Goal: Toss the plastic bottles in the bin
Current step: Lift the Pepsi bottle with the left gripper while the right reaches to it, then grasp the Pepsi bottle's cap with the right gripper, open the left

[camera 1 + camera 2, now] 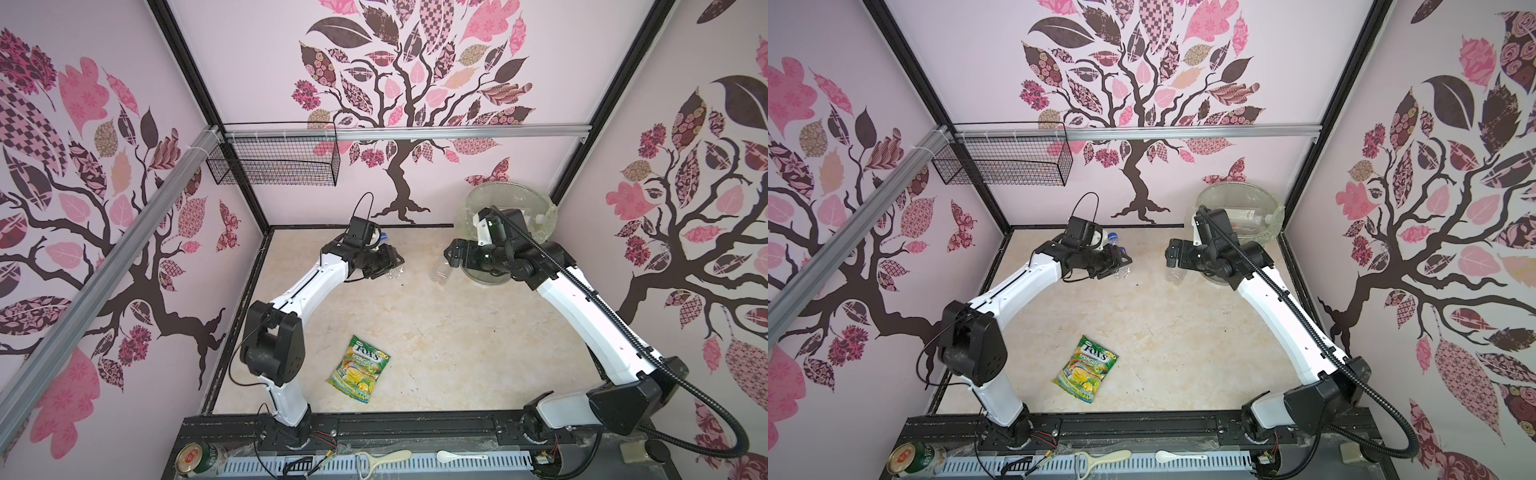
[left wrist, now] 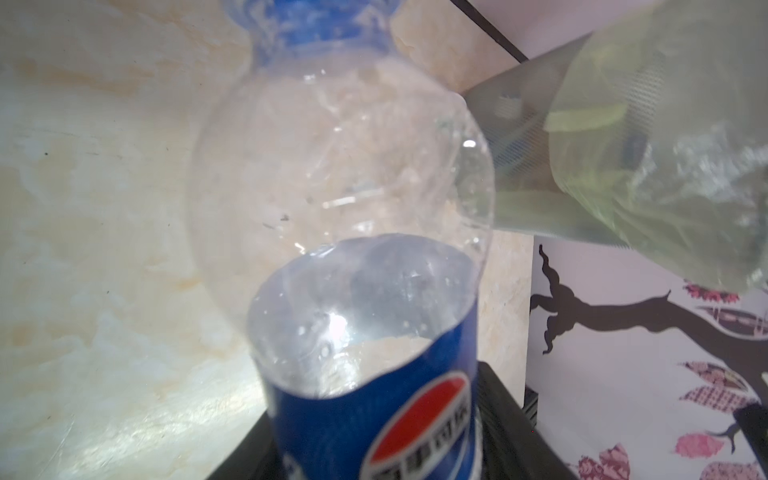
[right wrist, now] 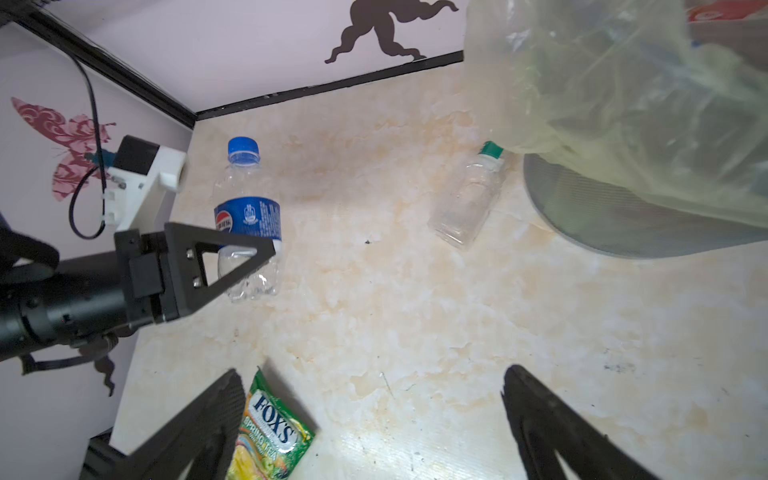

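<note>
I'm seeing left tool (image 1: 388, 264) clamping the blue-label bottle (image 3: 249, 216), well apart from the bin (image 3: 602, 220), right tool (image 3: 372, 372) hanging wide apart and empty near the bin, green-capped bottle (image 3: 469, 203) lying on the counter (image 1: 436, 332) just beside the bin's base

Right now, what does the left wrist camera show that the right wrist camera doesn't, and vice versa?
Left wrist only: leaf decals on the wall. Right wrist only: the green-capped bottle by the bin, the Fox's candy bag, and the left hand seen from outside. Both: the Pepsi bottle in that hand, and the bin.
</note>
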Tool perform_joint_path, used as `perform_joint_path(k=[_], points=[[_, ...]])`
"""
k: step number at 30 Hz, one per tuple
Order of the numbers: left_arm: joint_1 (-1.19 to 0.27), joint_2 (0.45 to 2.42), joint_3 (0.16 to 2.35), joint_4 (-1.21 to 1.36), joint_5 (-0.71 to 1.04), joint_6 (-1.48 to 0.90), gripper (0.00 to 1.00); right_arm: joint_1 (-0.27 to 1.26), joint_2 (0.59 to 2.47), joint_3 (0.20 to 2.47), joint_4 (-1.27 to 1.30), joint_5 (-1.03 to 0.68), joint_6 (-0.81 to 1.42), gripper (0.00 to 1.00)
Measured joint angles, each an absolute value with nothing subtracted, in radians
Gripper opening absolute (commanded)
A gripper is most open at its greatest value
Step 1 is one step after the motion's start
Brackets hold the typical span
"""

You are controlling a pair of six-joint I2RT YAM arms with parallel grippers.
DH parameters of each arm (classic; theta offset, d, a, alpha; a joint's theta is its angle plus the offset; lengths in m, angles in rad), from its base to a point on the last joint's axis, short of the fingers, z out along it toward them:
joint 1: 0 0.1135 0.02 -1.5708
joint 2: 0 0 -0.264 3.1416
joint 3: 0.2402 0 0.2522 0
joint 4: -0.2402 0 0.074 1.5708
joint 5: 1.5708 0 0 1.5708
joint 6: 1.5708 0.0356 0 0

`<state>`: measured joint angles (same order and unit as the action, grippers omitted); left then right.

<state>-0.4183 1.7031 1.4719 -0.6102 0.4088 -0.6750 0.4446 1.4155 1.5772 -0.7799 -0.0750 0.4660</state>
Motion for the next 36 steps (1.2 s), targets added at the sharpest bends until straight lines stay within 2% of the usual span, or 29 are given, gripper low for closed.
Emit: perform_joint_path(k=[6, 12, 16, 22, 28, 36], points=[[-0.443, 1.515, 1.312, -0.69, 0.39, -0.533, 0.5, 0.443, 1.512, 1.686, -0.757, -0.183, 0.514, 1.0], [-0.561, 1.388, 1.277, -0.763, 0.315, -0.43, 0.49, 0.443, 1.673, 1.769, -0.694, -0.328, 0.589, 1.0], [-0.585, 1.306, 1.245, -0.785, 0.284, -0.393, 0.5, 0.445, 1.719, 1.755, -0.655, -0.406, 0.644, 0.98], [-0.602, 1.303, 1.243, -0.795, 0.251, -0.367, 0.5, 0.489, 1.725, 1.745, -0.588, -0.479, 0.681, 0.92], [-0.618, 1.32, 1.243, -0.796, 0.235, -0.357, 0.49, 0.558, 1.727, 1.699, -0.533, -0.516, 0.706, 0.82], [-0.618, 1.322, 1.243, -0.792, 0.225, -0.36, 0.49, 0.554, 1.744, 1.672, -0.518, -0.54, 0.722, 0.72]])
